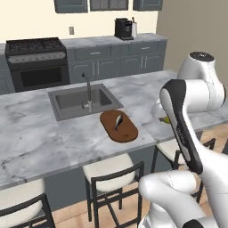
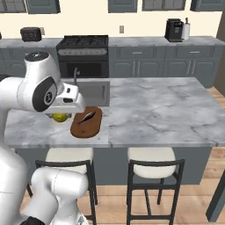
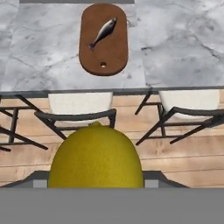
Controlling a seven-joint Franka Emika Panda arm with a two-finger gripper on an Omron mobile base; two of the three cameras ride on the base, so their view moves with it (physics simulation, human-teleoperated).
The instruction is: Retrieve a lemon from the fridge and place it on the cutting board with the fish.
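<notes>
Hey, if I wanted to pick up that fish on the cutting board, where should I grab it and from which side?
Judging by its pose, grip the fish across its slim mid-body, coming straight down from above. It lies flat on the cutting board, so no side approach gets under it. It sits diagonally, so turn the gripper's jaws square to that slant and close across the narrow width.

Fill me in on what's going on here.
The arm is carrying a lemon in its claw toward the island counter. The cutting board lies near the counter's front edge by the sink, with the fish on it. The lemon is not on the board yet; it hangs over the stools and floor in the hand view, short of the counter.
</notes>
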